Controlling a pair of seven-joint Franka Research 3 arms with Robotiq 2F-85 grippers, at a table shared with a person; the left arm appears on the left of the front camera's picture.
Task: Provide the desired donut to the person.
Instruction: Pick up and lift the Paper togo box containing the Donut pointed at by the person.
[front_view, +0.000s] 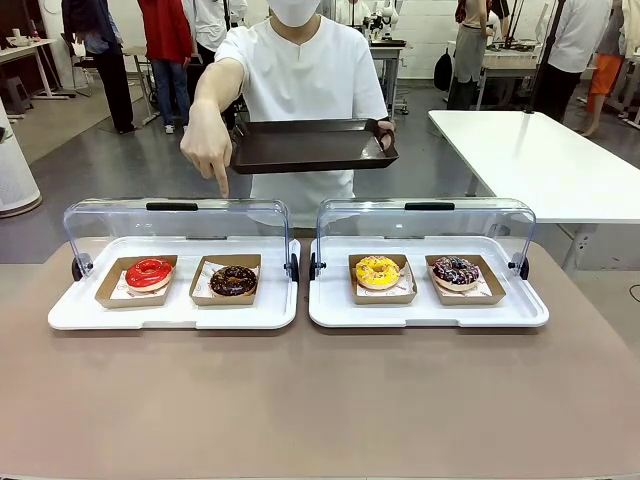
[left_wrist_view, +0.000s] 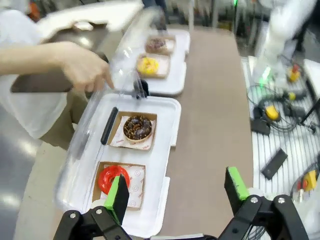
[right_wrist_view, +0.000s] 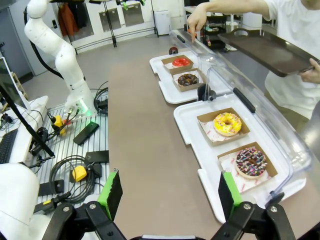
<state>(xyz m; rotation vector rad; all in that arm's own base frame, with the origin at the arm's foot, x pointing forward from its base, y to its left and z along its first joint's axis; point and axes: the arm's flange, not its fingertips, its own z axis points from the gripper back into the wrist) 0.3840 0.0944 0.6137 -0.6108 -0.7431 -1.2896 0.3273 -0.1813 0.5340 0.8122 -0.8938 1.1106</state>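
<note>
The person (front_view: 300, 75) stands across the table holding a dark tray (front_view: 312, 146) in one hand. The other hand (front_view: 208, 140) points a finger down at the left case's raised lid, about over the chocolate donut (front_view: 233, 281) (left_wrist_view: 137, 127) (right_wrist_view: 187, 79). A red donut (front_view: 149, 272) (left_wrist_view: 113, 178) (right_wrist_view: 181, 62) lies beside it. The right case holds a yellow donut (front_view: 377, 271) (right_wrist_view: 227, 123) and a dark sprinkled donut (front_view: 456, 271) (right_wrist_view: 250, 161). My left gripper (left_wrist_view: 176, 187) is open, well back from the left case. My right gripper (right_wrist_view: 170, 187) is open beside the right case.
Both white trays (front_view: 180, 315) (front_view: 430, 312) have their clear lids (front_view: 175, 218) (front_view: 425, 215) tilted up at the far side. Each donut sits in a brown paper boat. Brown table lies bare in front. Cables and controllers lie beside the table in the wrist views.
</note>
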